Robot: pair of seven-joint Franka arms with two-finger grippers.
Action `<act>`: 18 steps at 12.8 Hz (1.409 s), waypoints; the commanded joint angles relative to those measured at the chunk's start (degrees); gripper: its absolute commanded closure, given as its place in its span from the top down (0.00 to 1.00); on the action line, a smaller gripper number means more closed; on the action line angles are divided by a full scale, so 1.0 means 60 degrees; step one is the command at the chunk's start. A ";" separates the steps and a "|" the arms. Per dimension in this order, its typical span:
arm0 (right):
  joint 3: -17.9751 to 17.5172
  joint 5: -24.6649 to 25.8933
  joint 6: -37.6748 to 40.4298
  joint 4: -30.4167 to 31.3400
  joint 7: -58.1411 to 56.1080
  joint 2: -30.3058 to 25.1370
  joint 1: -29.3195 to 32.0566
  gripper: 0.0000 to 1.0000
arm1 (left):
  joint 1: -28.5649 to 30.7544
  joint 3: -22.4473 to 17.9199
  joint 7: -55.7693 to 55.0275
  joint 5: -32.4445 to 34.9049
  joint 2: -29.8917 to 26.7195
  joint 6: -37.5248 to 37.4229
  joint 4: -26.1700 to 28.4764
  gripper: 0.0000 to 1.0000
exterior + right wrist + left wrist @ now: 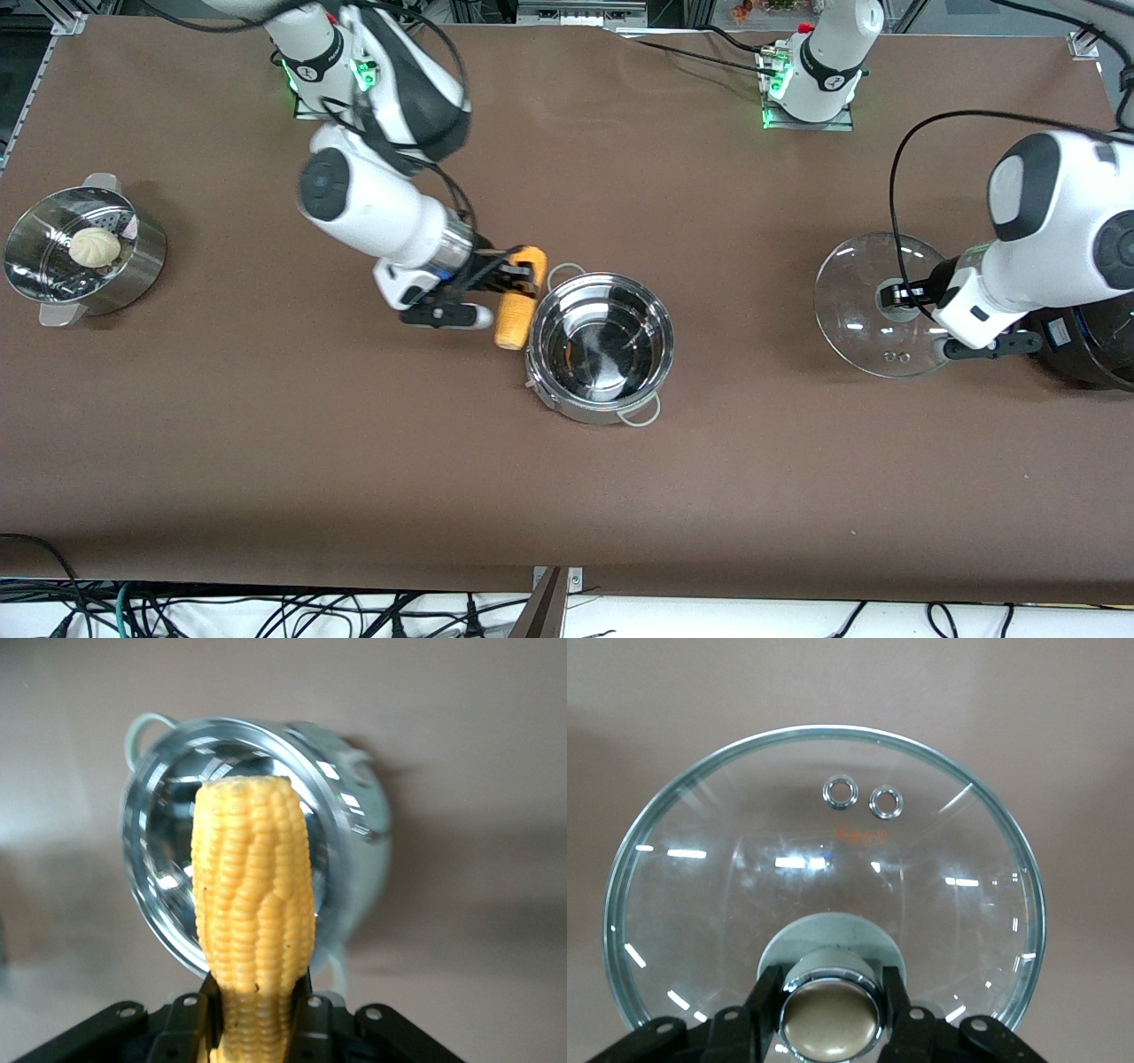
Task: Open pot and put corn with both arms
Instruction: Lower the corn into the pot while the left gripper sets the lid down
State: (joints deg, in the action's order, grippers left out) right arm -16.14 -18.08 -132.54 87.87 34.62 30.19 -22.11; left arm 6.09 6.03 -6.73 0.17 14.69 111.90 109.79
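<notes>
The shiny steel pot [602, 346] stands open in the middle of the table, empty, with wire loop handles. My right gripper [518, 276] is shut on the yellow corn [519, 301] and holds it in the air just beside the pot's rim, toward the right arm's end. In the right wrist view the corn [254, 904] is clamped between the fingers with the pot [168, 859] beneath it. My left gripper [905, 295] is shut on the tan knob [830, 1020] of the glass lid [873, 306], toward the left arm's end of the table.
A steel steamer pot [133, 257] with flat tab handles and a white bun [95, 245] stands at the right arm's end of the table. The brown table [567, 496] stretches wide nearer the front camera.
</notes>
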 commanded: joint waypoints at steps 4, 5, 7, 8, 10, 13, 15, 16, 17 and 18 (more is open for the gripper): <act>-0.0440 0.0376 -0.2762 -0.2193 0.0807 0.3182 -0.0842 0.08 | -0.0018 0.0166 0.0198 0.0162 0.0215 0.2470 0.2078 0.00; -0.0662 0.0361 -0.3247 -0.2193 0.0821 0.3534 -0.0842 0.08 | -0.0004 0.0166 0.0256 0.0206 0.0421 0.2878 0.2151 0.00; -0.0722 0.0361 -0.3501 -0.2178 0.0778 0.3859 -0.0900 0.13 | 0.0040 0.0166 0.0257 0.0206 0.0904 0.3378 0.2166 0.00; -0.0737 0.0361 -0.3516 -0.2193 0.0763 0.3932 -0.0900 0.24 | 0.0040 0.0166 0.0271 0.0206 0.1022 0.3526 0.2166 0.00; -0.0737 0.0362 -0.3530 -0.2179 0.0820 0.3904 -0.0871 0.87 | 0.0084 0.0166 0.0344 0.0206 0.1169 0.3571 0.2166 0.18; -0.0913 0.0405 -0.3530 -0.2193 0.0792 0.3787 -0.0842 1.00 | 0.0347 0.0181 0.0681 0.0177 0.1127 0.3455 0.2065 1.00; -0.0913 0.0493 -0.3472 -0.2135 0.0763 0.3481 -0.0812 1.00 | 0.0509 0.0181 0.1060 0.0177 0.0631 0.2770 0.1744 1.00; -0.0913 0.0653 -0.3414 -0.2091 0.0748 0.3305 -0.0798 1.00 | 0.0494 0.0196 0.1120 0.0177 0.0309 0.2113 0.1408 1.00; -0.0913 0.0857 -0.3239 -0.1931 0.0734 0.3013 -0.0711 1.00 | 0.0494 0.0196 0.1121 0.0177 -0.0013 0.1425 0.1057 1.00; -0.0913 0.0990 -0.2860 -0.1610 0.0734 0.2604 -0.0507 1.00 | 0.0436 0.0196 0.1005 0.0177 -0.0350 0.0707 0.0647 1.00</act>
State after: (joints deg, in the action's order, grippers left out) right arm -20.73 -14.16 -153.23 74.66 38.39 50.68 -27.48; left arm 8.71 6.79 -1.30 0.17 18.02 124.15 117.09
